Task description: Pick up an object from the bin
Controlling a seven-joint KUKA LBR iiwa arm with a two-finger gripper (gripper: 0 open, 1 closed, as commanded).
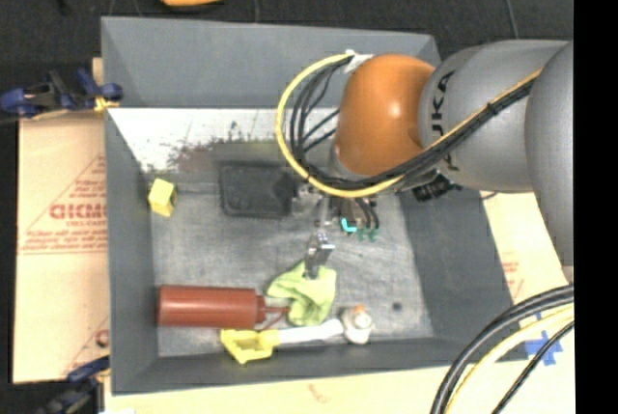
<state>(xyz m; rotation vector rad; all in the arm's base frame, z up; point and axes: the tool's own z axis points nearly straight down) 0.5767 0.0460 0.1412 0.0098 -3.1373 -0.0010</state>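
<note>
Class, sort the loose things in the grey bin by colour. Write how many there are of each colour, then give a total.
Yellow: 2 (small block, tool with white handle)
Yellow-green: 1 (cloth)
Red-brown: 1 (cylinder)
Dark grey: 1 (pad)
White: 1 (small cap, orange on top)
Total: 6

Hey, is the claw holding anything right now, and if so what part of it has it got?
It cannot be told. The claw is right at the upper edge of the crumpled yellow-green cloth, but whether it grips it is unclear.
</note>
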